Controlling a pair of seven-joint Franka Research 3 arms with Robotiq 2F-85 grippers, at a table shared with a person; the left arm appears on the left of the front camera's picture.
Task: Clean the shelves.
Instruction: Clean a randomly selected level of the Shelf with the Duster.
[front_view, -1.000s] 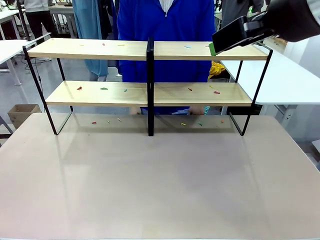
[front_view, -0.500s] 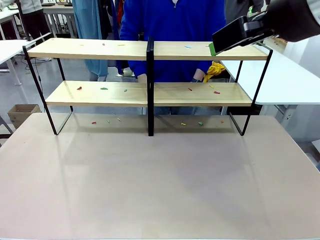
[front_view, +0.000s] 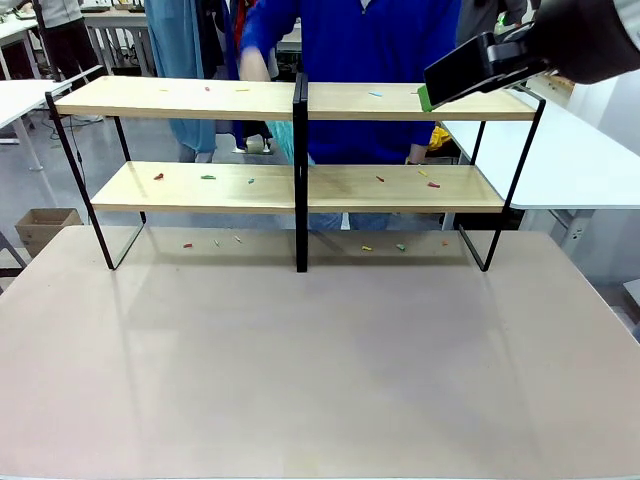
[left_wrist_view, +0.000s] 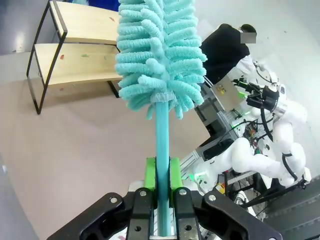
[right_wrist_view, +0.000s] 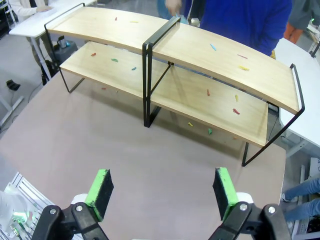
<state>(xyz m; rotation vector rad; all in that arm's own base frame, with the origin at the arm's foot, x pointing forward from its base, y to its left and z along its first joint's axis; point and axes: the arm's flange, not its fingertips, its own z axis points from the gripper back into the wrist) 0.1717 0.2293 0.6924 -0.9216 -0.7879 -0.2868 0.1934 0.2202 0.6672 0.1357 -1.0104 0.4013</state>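
Observation:
The shelves (front_view: 200, 98) stand at the far side of the table, two wooden boards in a black frame, with small coloured scraps (front_view: 207, 177) scattered on both tiers. From above, the shelves (right_wrist_view: 200, 52) lie ahead of my right gripper (right_wrist_view: 162, 192), which is open and holds nothing. In the front view that right gripper (front_view: 432, 88) hangs high near the top shelf's right end. My left gripper (left_wrist_view: 162, 175) is shut on the handle of a teal fluffy duster (left_wrist_view: 160, 55), well away from the shelves (left_wrist_view: 80, 50). A person in blue stands behind, one hand (front_view: 250, 62) raised over the top shelf.
More coloured scraps (front_view: 366, 247) lie on the beige table (front_view: 320, 380) under the shelves. White tables stand at the left (front_view: 20, 95) and right (front_view: 570, 160). A cardboard box (front_view: 45, 225) sits on the floor at the left.
The person behind the shelves has shifted, and a hand has come up above the top shelf left of the centre post. My left gripper has moved a little; the right has not moved.

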